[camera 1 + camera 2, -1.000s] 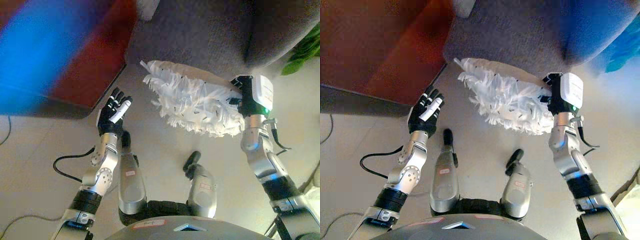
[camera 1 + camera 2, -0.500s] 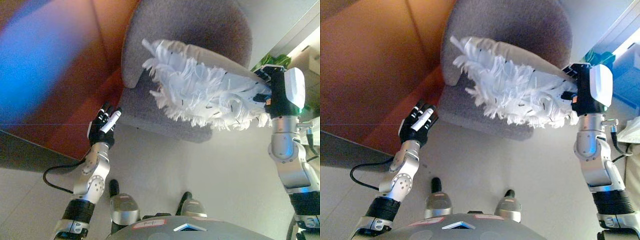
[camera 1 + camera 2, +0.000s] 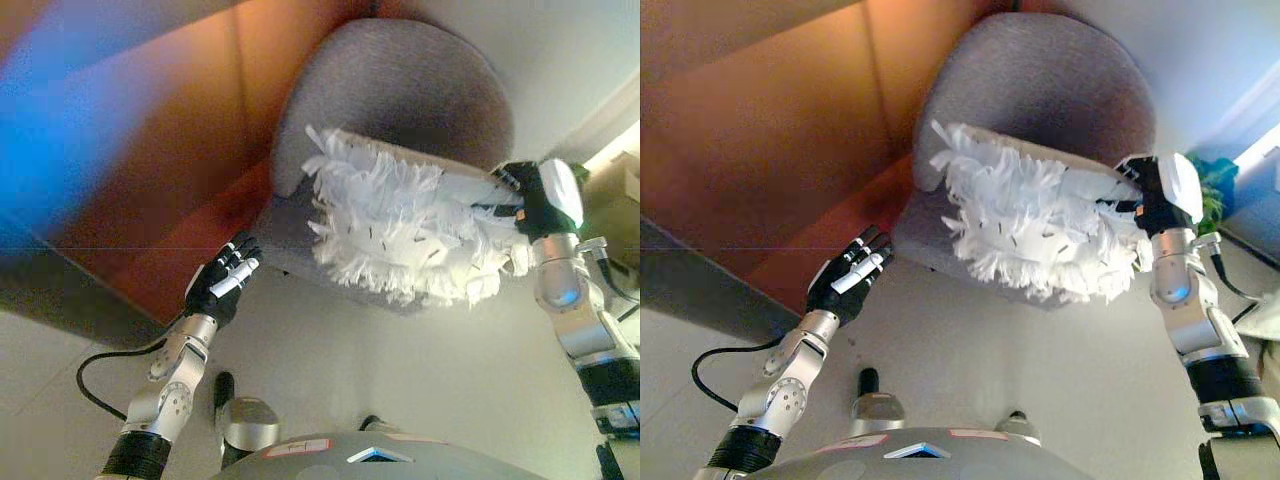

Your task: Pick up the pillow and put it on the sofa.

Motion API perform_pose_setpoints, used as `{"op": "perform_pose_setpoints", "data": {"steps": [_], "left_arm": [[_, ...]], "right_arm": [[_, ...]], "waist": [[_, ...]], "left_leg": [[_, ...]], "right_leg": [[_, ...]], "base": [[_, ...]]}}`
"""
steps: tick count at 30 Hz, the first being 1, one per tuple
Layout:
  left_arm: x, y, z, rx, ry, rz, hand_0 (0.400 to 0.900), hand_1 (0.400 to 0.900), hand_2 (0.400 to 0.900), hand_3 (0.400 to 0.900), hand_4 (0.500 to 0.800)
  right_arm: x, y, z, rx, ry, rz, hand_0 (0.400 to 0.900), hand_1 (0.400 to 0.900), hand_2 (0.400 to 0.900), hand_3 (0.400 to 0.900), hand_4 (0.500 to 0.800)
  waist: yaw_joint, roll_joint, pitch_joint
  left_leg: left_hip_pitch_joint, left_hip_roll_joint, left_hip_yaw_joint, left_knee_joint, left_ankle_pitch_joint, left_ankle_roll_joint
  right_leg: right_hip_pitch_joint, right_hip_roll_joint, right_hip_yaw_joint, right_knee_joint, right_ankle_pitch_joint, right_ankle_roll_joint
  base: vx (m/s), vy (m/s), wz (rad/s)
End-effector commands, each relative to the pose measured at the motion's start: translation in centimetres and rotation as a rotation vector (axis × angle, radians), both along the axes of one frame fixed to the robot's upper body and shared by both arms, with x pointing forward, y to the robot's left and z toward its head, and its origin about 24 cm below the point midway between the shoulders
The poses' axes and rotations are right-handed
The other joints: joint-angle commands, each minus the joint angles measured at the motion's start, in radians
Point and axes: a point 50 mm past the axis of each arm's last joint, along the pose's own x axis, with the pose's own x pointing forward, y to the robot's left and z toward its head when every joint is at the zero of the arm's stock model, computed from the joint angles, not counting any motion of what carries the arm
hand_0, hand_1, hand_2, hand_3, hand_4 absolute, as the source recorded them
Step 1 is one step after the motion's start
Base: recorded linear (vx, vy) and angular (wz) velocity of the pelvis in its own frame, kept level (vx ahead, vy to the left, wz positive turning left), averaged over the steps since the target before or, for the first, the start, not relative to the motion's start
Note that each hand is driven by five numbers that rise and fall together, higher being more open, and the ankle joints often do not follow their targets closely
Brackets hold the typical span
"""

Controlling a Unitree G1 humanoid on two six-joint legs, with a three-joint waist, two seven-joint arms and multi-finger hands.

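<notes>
A white shaggy pillow (image 3: 405,230) with a plain beige back hangs in the air in front of the grey round armchair (image 3: 400,90), over its seat edge. My right hand (image 3: 520,200) is shut on the pillow's right end and holds it up. My left hand (image 3: 225,285) is open and empty, fingers straight, low at the left below the chair's front left corner, apart from the pillow. The pillow also shows in the right eye view (image 3: 1035,225), with my right hand (image 3: 1140,195) and my left hand (image 3: 850,280).
A reddish-brown wooden panel (image 3: 760,130) stands to the left of the armchair. A green plant (image 3: 1210,195) shows at the right edge behind my right arm. Pale floor (image 3: 1020,350) lies below the chair.
The camera has tilted up, so more of the armchair shows. My right hand has carried the pillow up from near the floor to the chair's seat. My left hand stays open at the left.
</notes>
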Motion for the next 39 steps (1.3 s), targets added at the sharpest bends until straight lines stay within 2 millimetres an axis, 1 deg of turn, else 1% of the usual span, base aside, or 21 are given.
{"op": "perform_pose_setpoints", "data": {"steps": [1,6,7,10,11,12,14,18,20,24,26,27,28,30,33,34,35,36,37,38,39], "left_arm": [[2.7,-1.7,6.1,-0.021,-0.277,-0.194,0.9,0.9,0.9,0.9,0.8],[3.6,-1.5,7.8,0.017,-0.334,-0.253,0.9,0.9,0.9,0.9,0.8],[3.7,-1.4,8.1,0.033,-0.345,-0.251,0.9,0.9,0.9,0.9,0.8],[4.1,-1.0,8.9,0.064,-0.367,-0.254,0.9,0.9,0.9,0.9,0.8],[4.2,-0.9,9.2,0.086,-0.379,-0.261,0.9,0.9,0.9,0.9,0.8],[4.2,-0.7,9.3,0.098,-0.383,-0.263,0.9,0.9,0.9,0.9,0.8],[4.2,-0.5,9.5,0.11,-0.382,-0.255,0.9,0.9,0.9,0.9,0.8],[3.8,-0.2,9.4,0.129,-0.384,-0.264,0.9,0.9,0.9,0.9,0.8],[3.5,-0.2,9.0,0.125,-0.371,-0.256,0.9,0.9,0.9,0.9,0.8],[3.2,0.0,8.3,0.149,-0.335,-0.228,0.9,0.9,0.9,0.9,0.8],[2.9,0.0,7.7,0.166,-0.306,-0.204,0.9,0.9,0.9,0.9,0.8],[2.9,0.0,7.6,0.168,-0.299,-0.199,0.9,0.9,0.9,0.9,0.8],[2.7,0.1,7.0,0.194,-0.274,-0.176,0.9,0.9,0.9,0.9,0.8],[2.6,0.1,6.5,0.201,-0.256,-0.154,0.9,0.9,0.9,0.9,0.8],[2.7,-0.1,5.9,0.214,-0.244,-0.128,0.9,0.9,0.9,0.9,0.8],[2.7,-0.2,5.8,0.203,-0.245,-0.121,0.9,0.9,0.9,0.9,0.8],[2.7,-0.2,5.7,0.201,-0.244,-0.12,0.9,0.9,0.9,0.9,0.8],[2.9,-0.2,5.5,0.2,-0.249,-0.102,0.9,0.9,0.9,0.9,0.8],[3.0,-0.2,5.5,0.196,-0.255,-0.094,0.9,0.9,0.9,0.9,0.8],[3.0,-0.3,5.4,0.196,-0.254,-0.095,0.9,0.9,0.9,0.9,0.8],[3.1,-0.4,5.3,0.195,-0.255,-0.085,0.9,0.9,0.9,0.9,0.8]], "right_arm": [[4.6,-1.9,16.8,0.03,-0.656,-0.146,0.4,0.4,0.4,0.4,0.5],[5.7,-3.6,18.3,0.04,-0.653,-0.267,0.4,0.4,0.4,0.4,0.5],[5.8,-3.8,18.6,0.04,-0.651,-0.287,0.4,0.4,0.4,0.4,0.5],[6.0,-5.1,18.9,0.084,-0.646,-0.379,0.4,0.4,0.4,0.4,0.5],[5.9,-5.7,18.8,0.103,-0.649,-0.431,0.71,0.71,0.71,0.71,0.686],[5.8,-6.5,18.7,0.125,-0.622,-0.474,0.9,0.9,0.9,0.9,0.8],[5.6,-7.8,17.9,0.147,-0.569,-0.565,0.9,0.9,0.9,0.9,0.8],[5.5,-7.8,18.0,0.159,-0.601,-0.617,0.9,0.9,0.9,0.9,0.8],[5.8,-7.2,18.0,0.171,-0.621,-0.609,0.9,0.9,0.9,0.9,0.8],[6.1,-5.9,17.5,0.208,-0.649,-0.534,0.9,0.9,0.9,0.9,0.8],[6.1,-5.3,17.0,0.274,-0.658,-0.489,0.9,0.9,0.9,0.9,0.8],[6.0,-5.3,16.8,0.291,-0.663,-0.482,0.9,0.9,0.9,0.9,0.8],[5.8,-4.8,15.8,0.35,-0.671,-0.444,0.9,0.9,0.9,0.9,0.8],[5.8,-3.9,14.7,0.382,-0.651,-0.395,0.9,0.9,0.9,0.9,0.8],[5.7,-1.4,12.7,0.413,-0.587,-0.273,0.9,0.9,0.9,0.9,0.8],[5.5,-0.5,12.0,0.447,-0.575,-0.231,0.9,0.9,0.9,0.9,0.8],[5.3,-0.2,11.6,0.463,-0.566,-0.214,0.9,0.9,0.9,0.9,0.8],[4.9,0.8,10.4,0.495,-0.532,-0.163,0.9,0.9,0.9,0.9,0.8],[4.3,1.3,9.4,0.519,-0.515,-0.127,0.9,0.9,0.9,0.9,0.8],[4.2,1.3,9.4,0.519,-0.514,-0.129,0.9,0.9,0.9,0.9,0.8],[3.4,1.7,8.1,0.546,-0.483,-0.091,0.9,0.9,0.9,0.9,0.8]], "waist": [[0.111,-0.002,-0.014],[0.16,-0.006,0.041],[0.166,-0.003,0.047],[0.185,-0.001,0.075],[0.194,-0.001,0.086],[0.199,0.0,0.092],[0.212,-0.001,0.106],[0.215,0.006,0.11],[0.21,0.012,0.098],[0.192,0.009,0.074],[0.174,0.007,0.053],[0.173,0.003,0.053],[0.153,0.002,0.033],[0.136,0.004,0.019],[0.09,0.018,0.005],[0.072,0.024,0.002],[0.065,0.025,0.0],[0.038,0.034,-0.003],[0.018,0.039,-0.006],[0.02,0.038,-0.007],[-0.005,0.042,-0.011]], "left_leg": [[-0.004,0.0,-0.012,-0.004,-0.069,0.061],[-0.082,0.017,-0.054,-0.005,-0.05,0.053],[-0.085,0.03,-0.065,-0.005,-0.064,0.043],[-0.12,0.048,-0.076,-0.004,-0.055,0.038],[-0.133,0.055,-0.08,-0.004,-0.051,0.035],[-0.144,0.062,-0.081,-0.003,-0.047,0.032],[-0.161,0.074,-0.086,-0.003,-0.037,0.028],[-0.153,0.088,-0.08,-0.004,-0.027,0.026],[-0.136,0.094,-0.067,-0.004,-0.026,0.024],[-0.092,0.098,-0.047,-0.002,-0.032,0.026],[-0.056,0.097,-0.028,-0.001,-0.038,0.029],[-0.057,0.089,-0.016,0.0,-0.023,0.038],[-0.03,0.083,0.0,0.001,-0.029,0.042],[-0.002,0.076,0.016,0.004,-0.037,0.046],[0.06,0.062,0.053,0.008,-0.051,0.06],[0.077,0.057,0.064,0.01,-0.055,0.065],[0.084,0.054,0.07,0.013,-0.058,0.068],[0.098,0.051,0.084,0.019,-0.062,0.073],[0.109,0.046,0.093,0.024,-0.067,0.077],[0.109,0.046,0.093,0.024,-0.068,0.077],[0.12,0.04,0.105,0.026,-0.073,0.082]], "right_leg": [[-0.058,-0.042,-0.065,0.0,0.125,-0.01],[-0.095,-0.036,-0.086,-0.005,0.128,-0.002],[-0.092,-0.026,-0.074,-0.009,0.117,0.013],[-0.11,-0.027,-0.086,-0.008,0.119,0.015],[-0.116,-0.026,-0.091,-0.009,0.118,0.016],[-0.12,-0.026,-0.095,-0.01,0.119,0.017],[-0.122,-0.022,-0.099,-0.013,0.116,0.019],[-0.105,-0.013,-0.103,-0.017,0.107,0.019],[-0.09,-0.01,-0.097,-0.018,0.099,0.019],[-0.063,-0.01,-0.083,-0.018,0.094,0.02],[-0.044,-0.013,-0.075,-0.018,0.094,0.021],[-0.046,-0.022,-0.087,-0.02,0.109,0.013],[-0.035,-0.027,-0.083,-0.02,0.11,0.013],[-0.024,-0.034,-0.075,-0.017,0.112,0.012],[-0.011,-0.047,-0.052,-0.011,0.116,0.004],[-0.009,-0.051,-0.04,-0.01,0.119,0.002],[-0.009,-0.052,-0.034,-0.009,0.12,0.001],[-0.011,-0.056,-0.02,-0.006,0.124,-0.003],[-0.014,-0.058,-0.008,-0.003,0.129,-0.006],[-0.014,-0.058,-0.008,-0.003,0.129,-0.006],[-0.022,-0.061,0.008,0.003,0.137,-0.007]], "base": [[-0.07,-0.184,0.2],[-0.07,-0.179,0.15],[0.0,-0.165,0.07],[-0.07,-0.181,0.08],[-0.08,-0.177,0.09],[-0.08,-0.176,0.08],[-0.06,-0.144,0.03],[-0.01,-0.033,0.01],[0.04,0.056,-0.06],[0.07,0.057,-0.11],[0.07,0.098,-0.13],[0.03,0.13,-0.17],[0.01,0.131,-0.16],[0.04,0.135,-0.2],[-0.03,0.17,-0.28],[-0.05,0.125,-0.28],[-0.08,0.131,-0.31],[-0.09,0.11,-0.28],[-0.07,0.088,-0.23],[-0.08,0.062,-0.2],[-0.08,0.049,-0.17]]}}
